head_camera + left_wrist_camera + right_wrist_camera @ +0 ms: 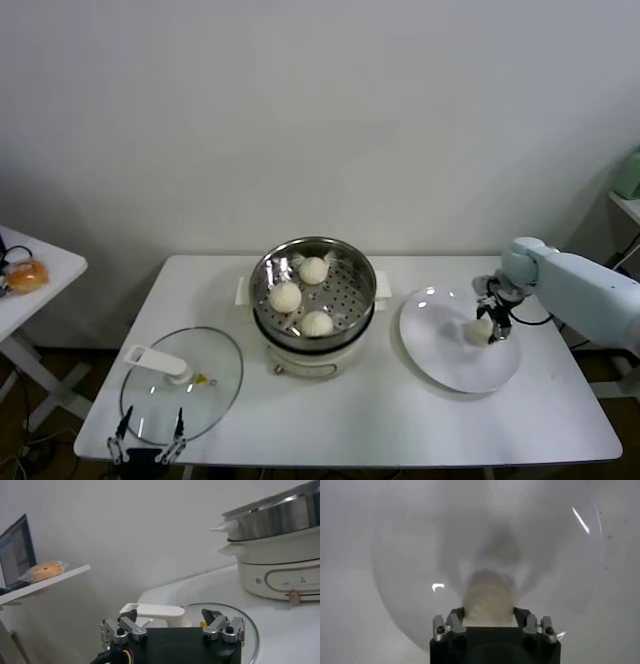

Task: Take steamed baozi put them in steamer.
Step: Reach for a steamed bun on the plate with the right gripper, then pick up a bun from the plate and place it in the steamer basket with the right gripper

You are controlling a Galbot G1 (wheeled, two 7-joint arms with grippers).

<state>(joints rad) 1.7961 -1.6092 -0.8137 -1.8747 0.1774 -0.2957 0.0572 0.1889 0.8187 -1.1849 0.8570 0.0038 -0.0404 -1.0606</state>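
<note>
Head camera looks down over the whole table [400, 420]; right wrist camera peers close onto the plate [410, 555], shared.

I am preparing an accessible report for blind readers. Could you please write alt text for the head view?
The right hand closes around the last baozi on a white plate, right of a steamer already holding three baozi. A glass lid lies left of it, with the idle left hand at the table's front edge.

Right arm [590, 290] pale blue-white, rounded shell; grippers black with silver screwed finger mounts [540, 627]; coloured wires at left gripper [172, 632].
</note>
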